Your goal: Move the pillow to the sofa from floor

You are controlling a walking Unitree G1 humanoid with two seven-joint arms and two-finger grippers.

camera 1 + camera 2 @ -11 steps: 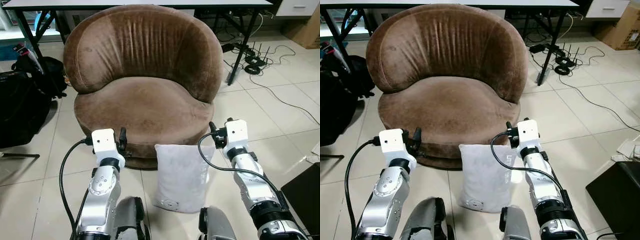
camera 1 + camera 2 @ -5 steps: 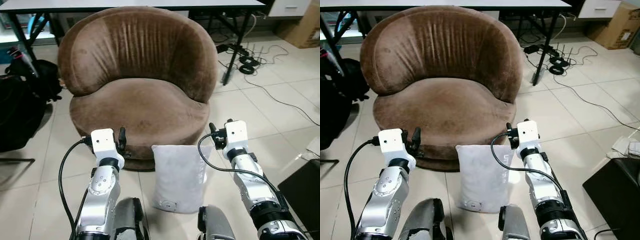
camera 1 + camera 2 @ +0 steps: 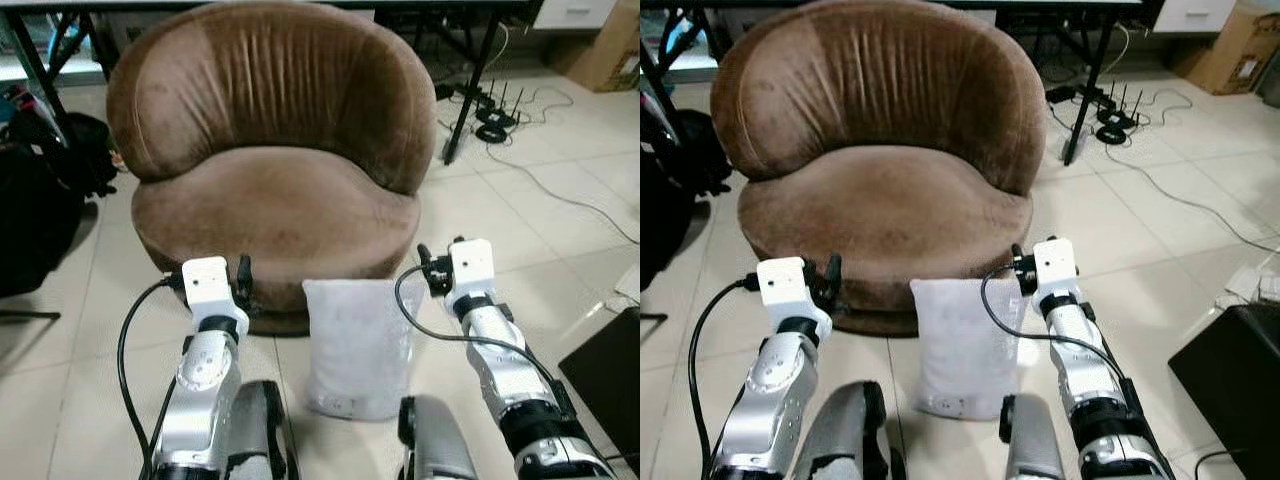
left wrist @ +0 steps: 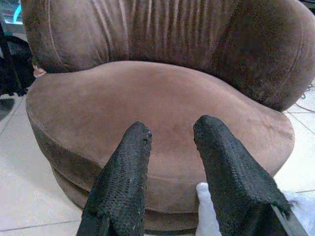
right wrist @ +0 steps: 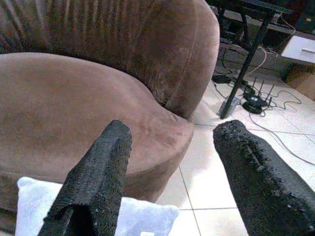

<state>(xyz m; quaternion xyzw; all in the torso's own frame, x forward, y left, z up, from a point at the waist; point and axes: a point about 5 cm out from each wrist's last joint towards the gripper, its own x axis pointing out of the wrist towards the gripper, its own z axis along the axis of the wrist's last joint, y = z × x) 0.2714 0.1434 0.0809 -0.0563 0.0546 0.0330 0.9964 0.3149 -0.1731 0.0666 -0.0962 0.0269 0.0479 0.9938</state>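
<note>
A pale grey pillow (image 3: 358,345) stands upright on the tiled floor, leaning on the front of the brown round sofa (image 3: 275,200). Both arms are raised, one on each side of the pillow. My left gripper (image 4: 170,142) is open and empty, level with the sofa's seat edge and just left of the pillow's top corner (image 4: 204,216). My right gripper (image 5: 172,142) is open too, above the pillow's right top corner (image 5: 142,216), touching nothing. In the left eye view the left gripper (image 3: 243,282) and the right gripper (image 3: 426,265) flank the pillow's top.
A black bag (image 3: 40,210) lies on the floor left of the sofa. Table legs and tangled cables (image 3: 490,110) stand behind it on the right. A black box (image 3: 610,380) sits near right, a cardboard box (image 3: 610,50) far right.
The whole view has shifted and the sofa and pillow look slightly nearer, so the camera has moved. Both arms hold the same pose and the pillow stays in place.
</note>
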